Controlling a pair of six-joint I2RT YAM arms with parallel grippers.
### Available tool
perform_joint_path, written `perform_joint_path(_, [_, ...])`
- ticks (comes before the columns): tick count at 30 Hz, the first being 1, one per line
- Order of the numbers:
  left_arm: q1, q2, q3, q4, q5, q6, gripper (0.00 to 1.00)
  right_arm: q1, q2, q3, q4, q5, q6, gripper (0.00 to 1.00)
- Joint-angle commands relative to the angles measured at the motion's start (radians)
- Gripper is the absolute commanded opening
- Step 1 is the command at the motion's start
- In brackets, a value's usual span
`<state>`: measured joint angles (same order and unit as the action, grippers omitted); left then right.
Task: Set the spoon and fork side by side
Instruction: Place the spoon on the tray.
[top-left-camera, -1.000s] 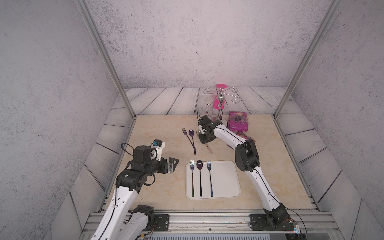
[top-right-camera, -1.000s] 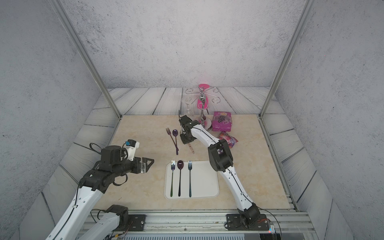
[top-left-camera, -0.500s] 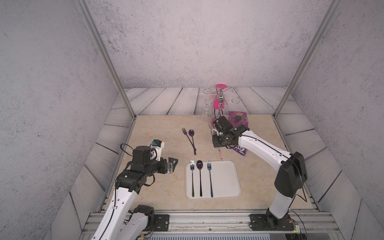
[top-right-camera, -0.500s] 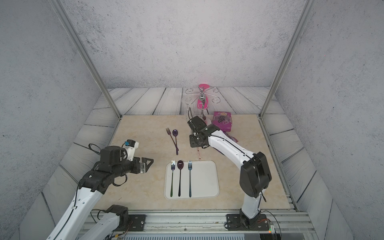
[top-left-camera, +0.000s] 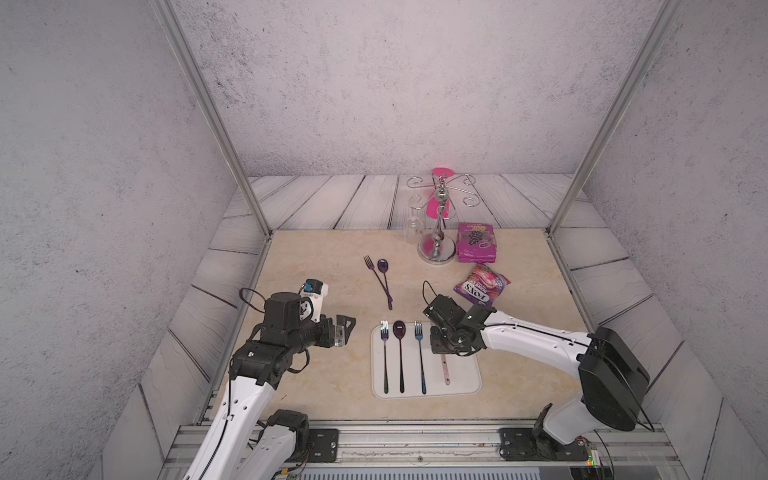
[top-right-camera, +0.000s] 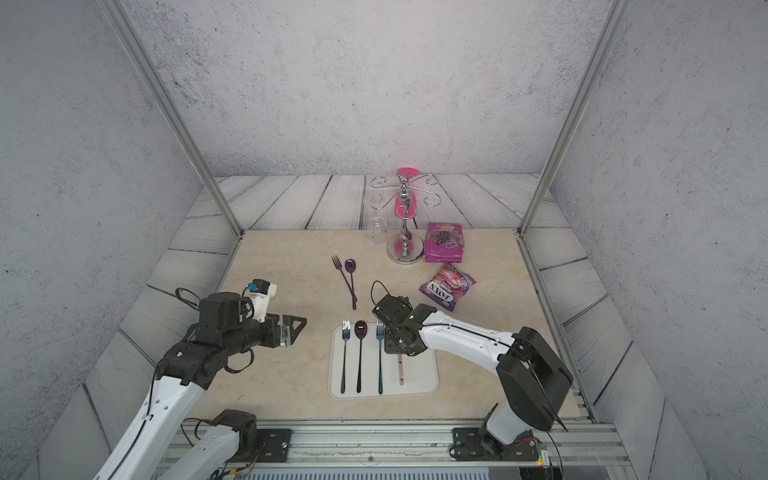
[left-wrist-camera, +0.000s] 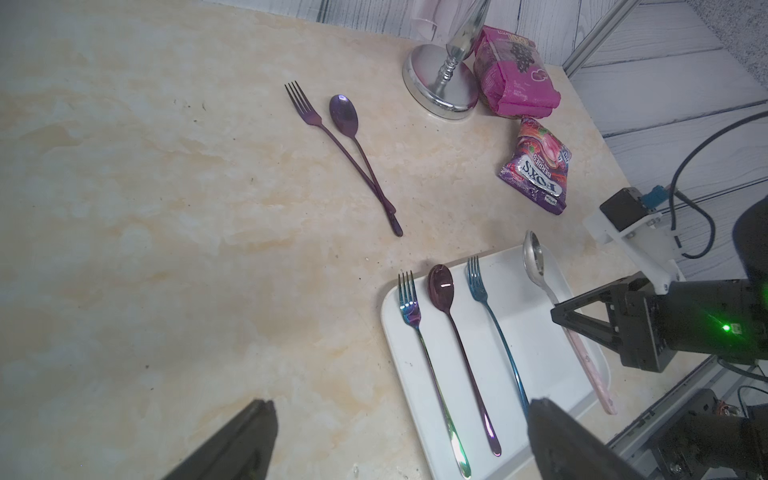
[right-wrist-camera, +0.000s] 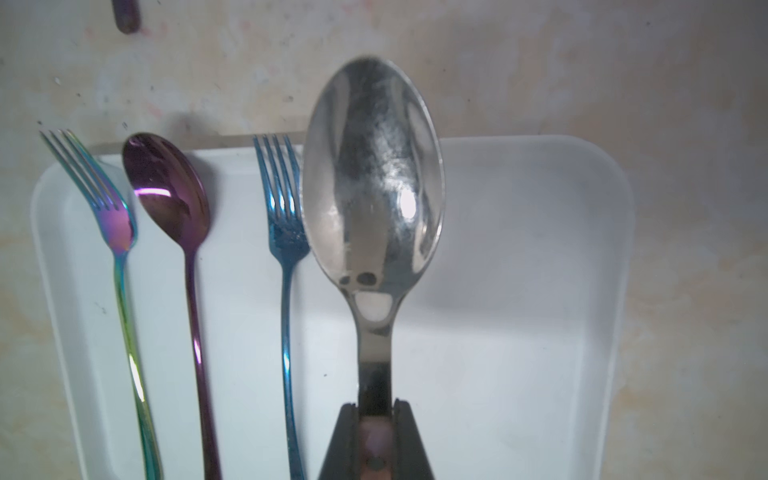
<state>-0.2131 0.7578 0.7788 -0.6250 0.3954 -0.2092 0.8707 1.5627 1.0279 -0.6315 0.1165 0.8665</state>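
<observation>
In both top views the right pincer (top-left-camera: 439, 348) hides the bowl of the pink-handled spoon (top-left-camera: 445, 370).

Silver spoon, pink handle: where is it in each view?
In a top view: silver spoon, only the pink handle showing, just right of the blue fork.
In a top view: spoon in the same place.
Left wrist: whole spoon, bowl level with the fork's tines.
Right wrist: bowl large, mid-frame, handle in the right gripper.
Shared landmark: blue fork, beside it everywhere.
</observation>
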Motion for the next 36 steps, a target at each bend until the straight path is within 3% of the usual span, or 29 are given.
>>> perform_joint_path(1, [-0.006, -0.012, 0.010, -0.014, 0.002, -0.001, 0.99, 0.016, 0.027, -0.009, 0.049, 0.028, 0.045, 0.00])
perform_joint_path(36, [-0.006, -0.014, 0.009, -0.025, -0.003, 0.006, 0.99, 0.022, 0.182, 0.000, 0.063, -0.018, 0.055, 0.02])
